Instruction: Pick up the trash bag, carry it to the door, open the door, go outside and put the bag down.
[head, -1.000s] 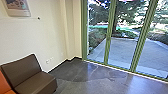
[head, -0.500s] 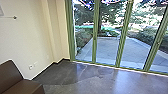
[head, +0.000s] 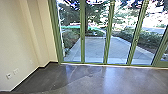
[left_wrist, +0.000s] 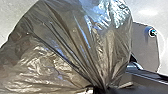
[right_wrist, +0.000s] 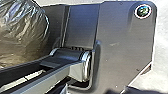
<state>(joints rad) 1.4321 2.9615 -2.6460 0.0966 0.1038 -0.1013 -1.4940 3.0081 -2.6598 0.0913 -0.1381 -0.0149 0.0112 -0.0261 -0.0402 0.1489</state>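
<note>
Left gripper (left_wrist: 98, 89) held the gathered trash bag (left_wrist: 75, 47); gentle travel toward the glazing (head: 95, 47), head view's upper centre, best limited swing. Right gripper: state indeterminable.

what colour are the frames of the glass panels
Green; the frames show best in the head view.

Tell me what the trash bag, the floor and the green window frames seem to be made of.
Trash bag: thin, glossy plastic film, by its sharp creases, bright glints and slight see-through look.
Floor: probably polished concrete, grey and mottled, with soft reflections of daylight.
Green window frames: likely painted metal, straight and slim; painted wood can't be ruled out.
</note>
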